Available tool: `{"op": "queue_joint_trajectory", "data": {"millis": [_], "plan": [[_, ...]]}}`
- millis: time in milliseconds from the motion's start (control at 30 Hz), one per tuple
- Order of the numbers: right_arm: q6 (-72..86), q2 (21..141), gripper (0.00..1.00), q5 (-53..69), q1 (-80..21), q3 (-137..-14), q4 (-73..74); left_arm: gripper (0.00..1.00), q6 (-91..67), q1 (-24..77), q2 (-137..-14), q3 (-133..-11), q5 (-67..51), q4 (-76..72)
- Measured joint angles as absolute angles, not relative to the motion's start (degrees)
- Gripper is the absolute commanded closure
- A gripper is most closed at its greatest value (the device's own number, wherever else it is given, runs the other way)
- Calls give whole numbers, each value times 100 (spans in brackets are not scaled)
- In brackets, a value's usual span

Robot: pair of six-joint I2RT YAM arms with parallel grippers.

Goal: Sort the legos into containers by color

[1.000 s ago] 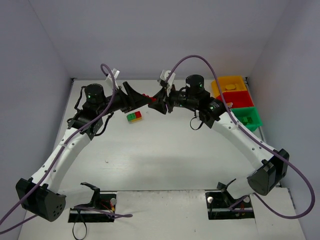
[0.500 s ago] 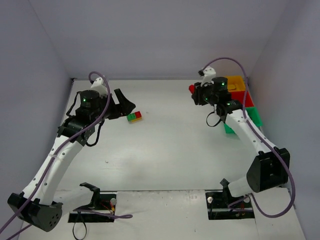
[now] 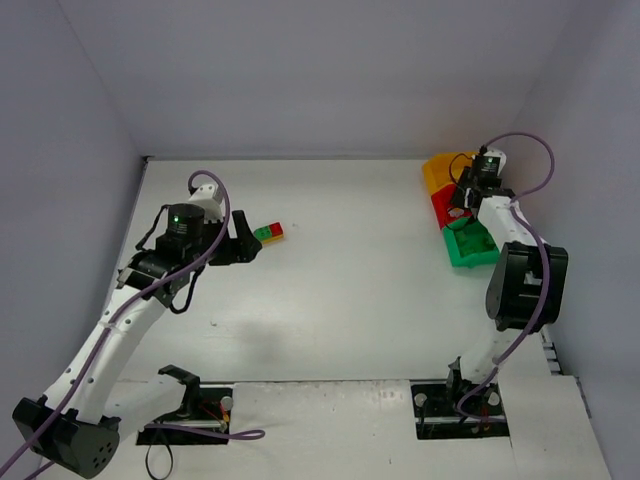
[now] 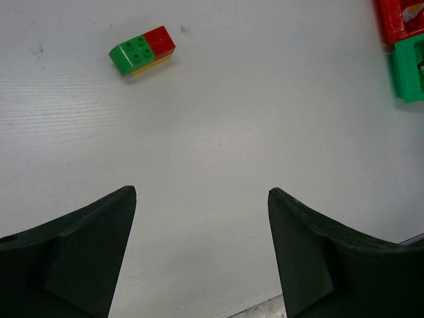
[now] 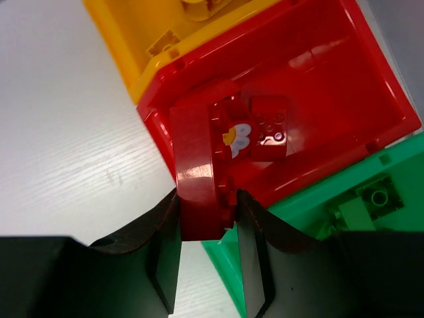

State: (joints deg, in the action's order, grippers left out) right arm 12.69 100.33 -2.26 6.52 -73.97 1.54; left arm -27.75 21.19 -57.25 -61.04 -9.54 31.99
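Pale lilac walls (image 3: 300,80) close in a white table (image 3: 350,310). My three containers stand in a touching row along its right edge, up by the far right corner. The yellow bin (image 3: 438,168) is farthest back, the red bin (image 3: 443,207) is in the middle, and the green bin (image 3: 470,248) is nearest me. Packed that way, one reach to that corner serves every colour.

The right gripper (image 5: 207,225) is clamped on a red brick (image 5: 197,165), with a finger pressed to each side. It holds the brick over the red bin's rim on the table side, above the matching colour, so I judge the drop comes next. I would carry it further in over the bin floor first, or it may catch the rim and fall outside. A second red piece (image 5: 268,126) already lies in that bin, and a green brick (image 5: 371,199) lies in the green one.

I see no brand or readable lettering. There is only a white-and-yellow printed mark, perhaps a daisy, and I cannot tell which red piece carries it.

The left gripper (image 4: 202,252) is empty, its fingers spread wide, high over the table toward the left edge. It faces a stuck-together block (image 4: 142,50) lying left of centre, nearer the far edge. The block has green and red halves on a yellow-orange base, so it will need pulling apart before it can be sorted.
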Motion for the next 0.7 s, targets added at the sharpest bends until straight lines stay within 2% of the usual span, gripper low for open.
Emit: {"op": "queue_joint_trajectory", "data": {"millis": [33,67,133,167,233,333,500,700], "plan": [[1302,10134,71,-252,685,-7465,154,26,-2762,2119,-5723,-6104,-954,3205],[1330,10228,56,-276,722,-7544,161,26,-2751,2119,-5717,-6104,-954,3210],[1361,10394,48,-290,797,-7701,183,26,-2740,2119,-5704,-6104,-954,3214],[1358,10453,39,-296,834,-7784,217,26,-2738,2119,-5697,-6104,-954,3216],[1343,10538,32,-281,871,-7972,296,26,-2722,2119,-5695,-6099,-954,3214],[1251,10558,32,-115,921,-8136,346,26,-2705,2119,-5695,-6049,-954,3203],[740,10510,32,923,777,-8189,390,26,-2574,2119,-5776,-6014,-958,3188],[-405,10462,30,2292,-458,-8379,414,27,-2394,2119,-5876,-6014,-956,3183]]}}
